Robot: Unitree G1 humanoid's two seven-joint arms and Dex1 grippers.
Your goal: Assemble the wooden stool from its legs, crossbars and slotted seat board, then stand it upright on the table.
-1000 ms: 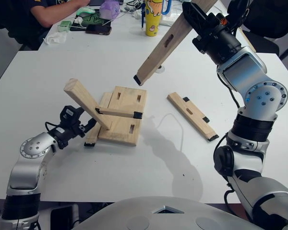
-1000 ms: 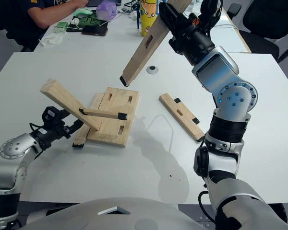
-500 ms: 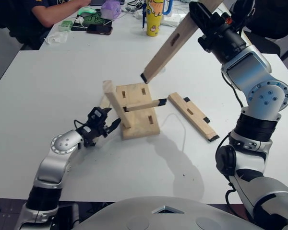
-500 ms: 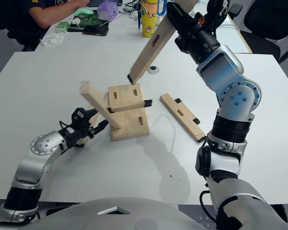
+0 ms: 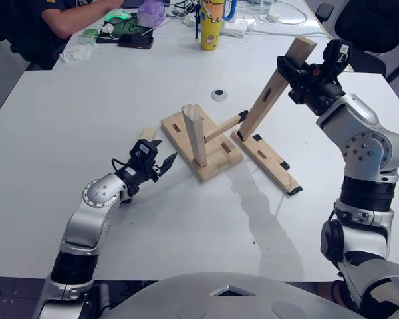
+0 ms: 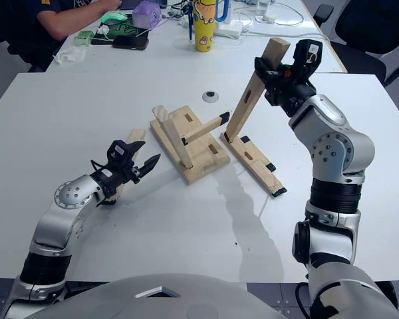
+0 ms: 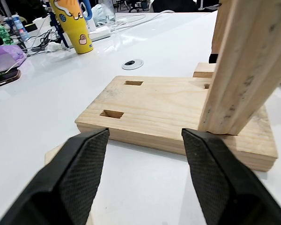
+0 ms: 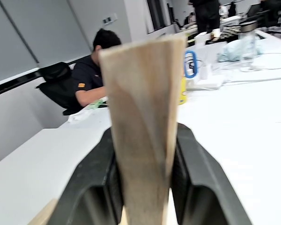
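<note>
Stool leg (image 5: 274, 90) stands steeply tilted, top rightward, clamped in right fingers (image 8: 91, 183) (left fingers (image 7: 79, 173) spread, empty).

My two head eyes sit side by side, looking forward and down from well above the table (image 5: 66, 119), and they share nearly the same sweep of it. My left wrist camera rides low, peering out through my left gripper (image 7: 144, 136) at the seat board (image 7: 164, 103) from very close, the same board my head eyes see. My right wrist camera looks along the leg (image 8: 143, 93) in my right gripper (image 8: 143, 140), almost against it, toward the room beyond.
</note>
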